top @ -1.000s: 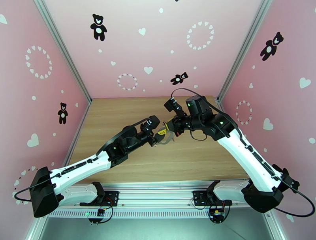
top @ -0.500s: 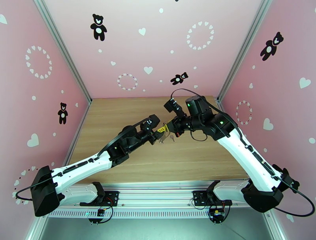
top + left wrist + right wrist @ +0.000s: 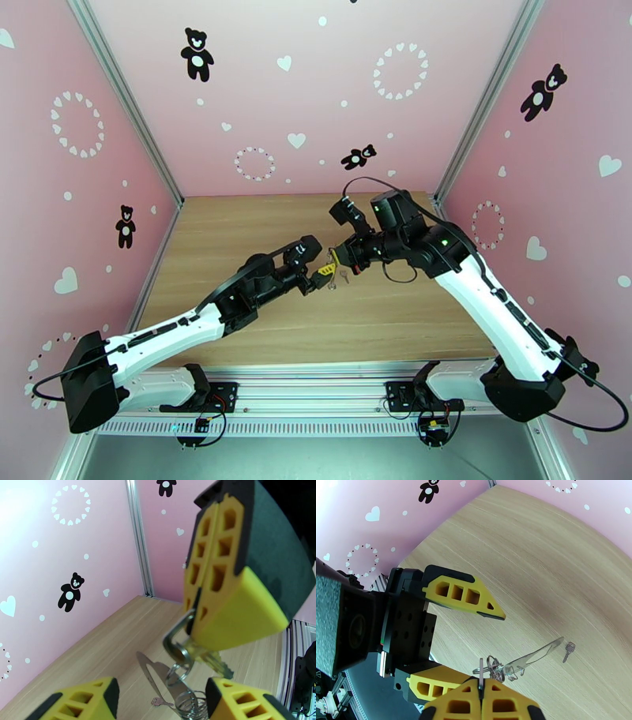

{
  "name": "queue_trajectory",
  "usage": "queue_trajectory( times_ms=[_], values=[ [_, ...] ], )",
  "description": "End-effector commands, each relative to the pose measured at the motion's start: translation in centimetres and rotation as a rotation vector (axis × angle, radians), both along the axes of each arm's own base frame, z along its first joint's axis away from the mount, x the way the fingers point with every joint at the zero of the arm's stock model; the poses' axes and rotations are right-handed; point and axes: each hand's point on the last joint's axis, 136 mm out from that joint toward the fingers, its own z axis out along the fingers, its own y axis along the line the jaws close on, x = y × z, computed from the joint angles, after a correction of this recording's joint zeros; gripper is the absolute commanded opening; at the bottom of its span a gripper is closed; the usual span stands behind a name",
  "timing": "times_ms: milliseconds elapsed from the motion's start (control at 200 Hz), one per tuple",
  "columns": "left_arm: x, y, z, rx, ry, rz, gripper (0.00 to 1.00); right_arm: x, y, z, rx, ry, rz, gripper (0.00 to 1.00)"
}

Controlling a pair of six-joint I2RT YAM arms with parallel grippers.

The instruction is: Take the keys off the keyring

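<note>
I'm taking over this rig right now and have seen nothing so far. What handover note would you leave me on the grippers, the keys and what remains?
Right gripper: shut on the keyring, held above the table.
Left gripper: open, fingers spread near the hanging ring cluster, gripping nothing.
Done: one key lies loose on the table.
Left: a second key seems to hang at the ring beside the right gripper; free it.

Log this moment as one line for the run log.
right fingers: shut on keyring | left fingers: open around its ring cluster | one key: loose on table
</note>
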Motion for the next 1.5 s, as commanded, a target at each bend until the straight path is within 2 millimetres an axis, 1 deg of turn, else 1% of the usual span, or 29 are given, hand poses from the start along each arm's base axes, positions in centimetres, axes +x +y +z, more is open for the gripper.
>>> queue_trajectory(
  times_ms=[0, 10, 25, 95, 165, 240, 330, 461, 561, 661, 711, 771, 876, 931, 1001, 1126, 1256, 1327, 1497],
  values=[
    [-0.2, -0.3, -0.1, -0.062, 0.035, -0.003, 0.66, 0.4, 0.2, 1.6, 0.034, -0.023, -0.023, 0.0],
    [-0.1, -0.2, -0.5, -0.063, 0.04, 0.006, 0.66, 0.4, 0.2, 1.5, 0.035, -0.022, -0.023, 0.0],
    [0.0, -0.1, -0.7, -0.072, 0.044, 0.014, 0.67, 0.4, 0.3, 1.5, 0.037, -0.019, -0.023, 0.0],
    [0.2, -0.3, -0.6, -0.102, 0.058, 0.018, 0.7, 0.4, 0.4, 1.5, 0.041, -0.014, -0.025, 0.0],
    [0.2, -1.0, -1.0, -0.09, 0.068, 0.001, 0.7, 0.5, 0.3, 1.6, 0.04, -0.017, -0.033, 0.0],
    [0.6, -0.9, -1.6, -0.071, 0.072, 0.029, 0.7, 0.6, 0.1, 1.9, 0.045, -0.03, -0.042, 0.0],
    [1.0, -0.1, -1.8, -0.068, 0.068, 0.08, 0.69, 0.7, -0.1, 2.1, 0.045, -0.039, -0.055, 0.0],
    [1.9, 1.9, -2.0, -0.052, 0.065, 0.187, 0.67, 0.7, -0.3, 2.0, 0.036, -0.037, -0.066, 0.0],
    [1.8, 3.0, -2.2, -0.029, 0.052, 0.221, 0.65, 0.7, -0.3, 1.9, 0.039, -0.023, -0.074, 0.0],
    [1.4, 3.3, -2.3, 0.002, 0.047, 0.205, 0.63, 0.7, -0.1, 1.5, 0.041, 0.01, -0.078, 0.0],
    [1.0, 3.0, -2.3, 0.022, 0.041, 0.18, 0.63, 0.7, 0.1, 1.1, 0.035, 0.036, -0.076, 0.0],
    [0.0, 2.3, -2.0, 0.032, 0.024, 0.109, 0.61, 0.6, 0.1, 0.9, 0.029, 0.065, -0.077, 0.0],
    [-2.3, 1.3, -0.6, -0.019, -0.005, -0.029, 0.61, 0.1, 0.4, 0.7, 0.039, 0.133, -0.069, 0.0],
    [-2.6, 1.3, -0.6, -0.031, -0.013, -0.042, 0.63, -0.4, 0.9, 0.5, 0.056, 0.179, -0.051, 0.0],
    [-2.4, 1.2, -0.5, -0.029, -0.024, -0.037, 0.64, -1.1, 1.4, 0.1, 0.075, 0.236, -0.031, 0.0],
    [-1.2, 1.2, -0.1, -0.029, -0.041, 0.019, 0.58, -1.9, 1.4, -0.2, 0.099, 0.274, -0.02, 0.0],
    [-1.2, 0.7, 0.2, -0.019, -0.055, 0.0, 0.51, -2.5, 1.4, -0.1, 0.127, 0.288, -0.017, 0.0],
    [-0.9, 0.6, 0.1, -0.01, -0.048, 0.01, 0.45, -2.7, 1.3, -0.1, 0.131, 0.289, -0.019, 0.0],
    [-0.7, 0.7, 0.1, -0.014, -0.041, 0.024, 0.39, -2.7, 1.0, 0.1, 0.128, 0.273, -0.028, 0.0]
  ],
)
